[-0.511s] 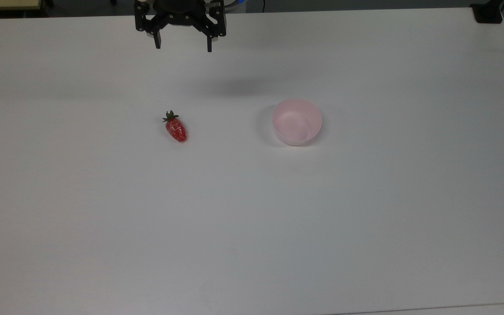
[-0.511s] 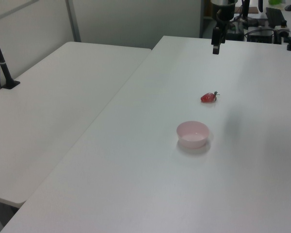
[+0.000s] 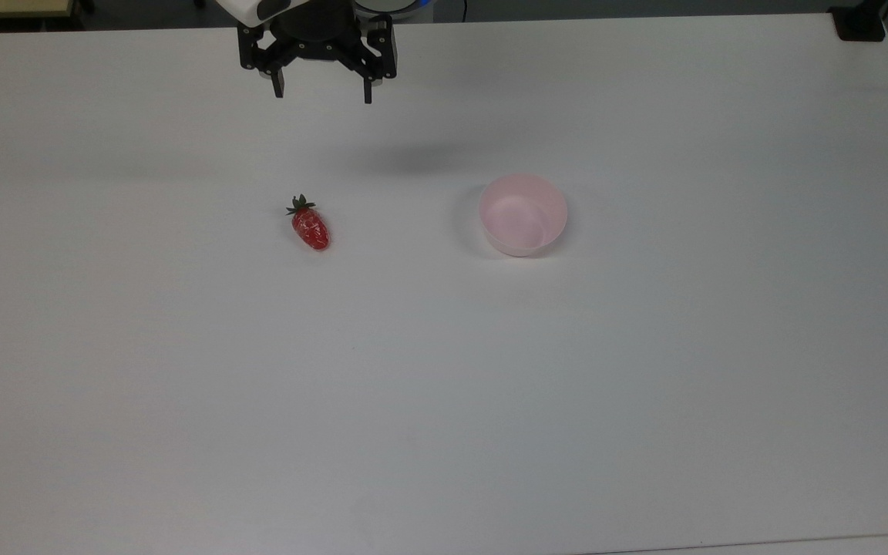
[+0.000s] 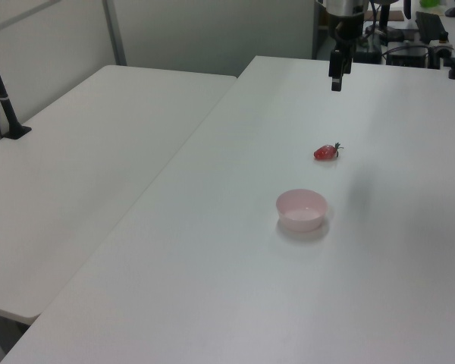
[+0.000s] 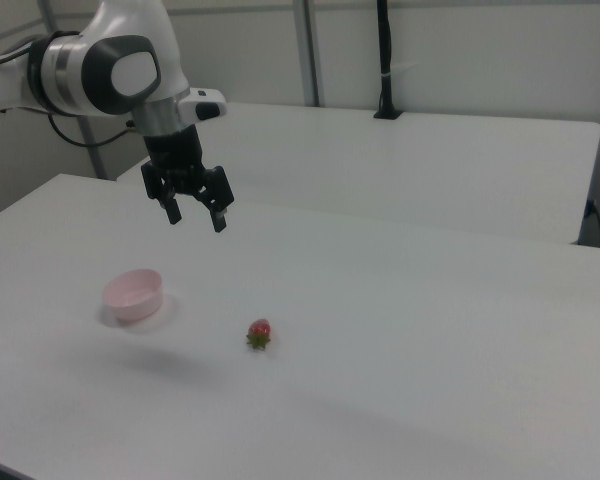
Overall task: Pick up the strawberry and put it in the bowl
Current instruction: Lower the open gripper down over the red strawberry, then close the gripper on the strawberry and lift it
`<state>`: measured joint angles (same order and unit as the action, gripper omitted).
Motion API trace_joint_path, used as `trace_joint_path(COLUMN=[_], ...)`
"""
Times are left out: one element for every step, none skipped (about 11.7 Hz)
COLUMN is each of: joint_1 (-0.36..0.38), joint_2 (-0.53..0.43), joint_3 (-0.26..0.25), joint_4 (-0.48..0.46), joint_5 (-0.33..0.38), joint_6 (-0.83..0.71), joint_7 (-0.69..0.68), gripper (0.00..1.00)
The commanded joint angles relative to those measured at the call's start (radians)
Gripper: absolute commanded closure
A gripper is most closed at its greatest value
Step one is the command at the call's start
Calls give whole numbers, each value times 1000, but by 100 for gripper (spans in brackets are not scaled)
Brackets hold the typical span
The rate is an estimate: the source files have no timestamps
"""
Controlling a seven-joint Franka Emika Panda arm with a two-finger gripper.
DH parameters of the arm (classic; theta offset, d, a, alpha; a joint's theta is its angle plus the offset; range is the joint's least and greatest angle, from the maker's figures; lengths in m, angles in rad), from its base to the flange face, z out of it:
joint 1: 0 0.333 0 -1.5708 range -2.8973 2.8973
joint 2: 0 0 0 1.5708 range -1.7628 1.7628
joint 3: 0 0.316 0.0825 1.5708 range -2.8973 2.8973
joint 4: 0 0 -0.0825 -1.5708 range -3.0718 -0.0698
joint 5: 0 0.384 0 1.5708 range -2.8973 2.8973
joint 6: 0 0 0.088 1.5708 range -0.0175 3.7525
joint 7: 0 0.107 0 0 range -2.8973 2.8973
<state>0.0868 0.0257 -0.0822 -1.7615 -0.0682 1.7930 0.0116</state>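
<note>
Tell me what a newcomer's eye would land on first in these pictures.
The glossy red strawberry lying on the bare white table, its green cap toward the top view's upper edge. To the top view's right of it, standing apart, is the empty pale pink bowl. Above the table's far side hangs the black hand, fingers spread open and holding nothing.

Strawberry (image 3: pixel 310 227) on top view's left of bowl (image 3: pixel 523 213)
</note>
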Motion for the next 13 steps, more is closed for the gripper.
trace_joint_path(joint_1=[16,17,18,18,18,16,14,14,16,16,16,14,13], joint_2=[3,19,45,80,112,144,173,212,256,288,308,322,338], joint_3=[-13,-13,-11,-11,-11,-13,-14,-24,-39,-48,-60,-67,-68], joint_4=[10,10,10,10,8,8,5,4,-1,-4,-6,-16,-29], joint_5=[-1,-1,-1,-4,-11,-15,-15,-18,-21,-25,-34,-48,-57], joint_6=[-21,-21,-21,-21,-18,0,49,84,139,194,212,218,242], joint_7=[-27,-53,-79,-106,-133,-153,-154,-156,-156,-159,-177,-212,-231], gripper=[0,0,0,0,0,0,0,0,0,0,1,4,6])
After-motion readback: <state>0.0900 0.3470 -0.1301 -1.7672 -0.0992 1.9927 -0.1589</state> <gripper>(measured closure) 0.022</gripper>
